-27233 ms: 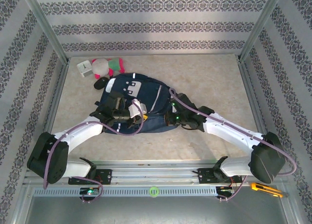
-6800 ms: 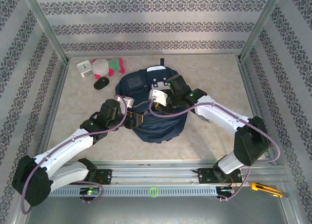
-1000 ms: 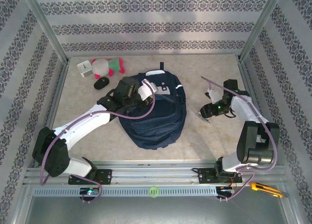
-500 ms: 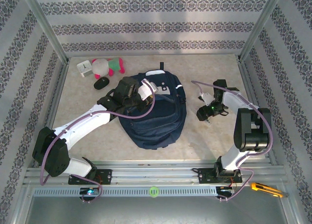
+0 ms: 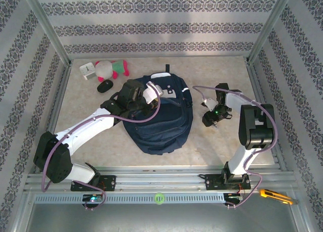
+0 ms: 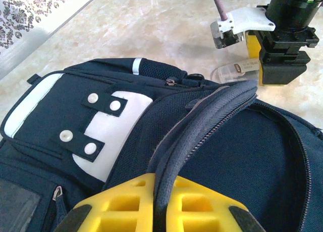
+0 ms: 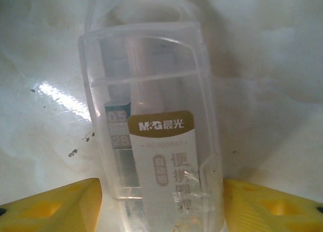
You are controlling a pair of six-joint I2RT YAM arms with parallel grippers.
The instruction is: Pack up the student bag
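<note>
The student bag (image 5: pixel 161 126) lies flat mid-table, navy with grey-white patches (image 6: pixel 121 136). My left gripper (image 5: pixel 143 101) is at its upper left and is shut on the raised zip edge of the bag's opening (image 6: pixel 202 121), with the fabric pinched between the yellow fingers (image 6: pixel 126 201). My right gripper (image 5: pixel 209 120) is low over the table just right of the bag. Its yellow fingers (image 7: pixel 60 204) are open on either side of a clear plastic pencil-lead case (image 7: pixel 151 90) lying on the tabletop. The same case (image 6: pixel 234 70) appears beyond the bag's top in the left wrist view.
A pink and green plush toy (image 5: pixel 112 67), a small white cube (image 5: pixel 87 70) and a black mouse (image 5: pixel 105 86) sit at the back left. A yellow box cutter (image 5: pixel 275 195) lies beyond the front rail. Metal frame posts and patterned walls enclose the table.
The right gripper has moved right, away from the bag, and down to the table while its arm folded in closer. The left arm has risen a little and the bag has shifted.
</note>
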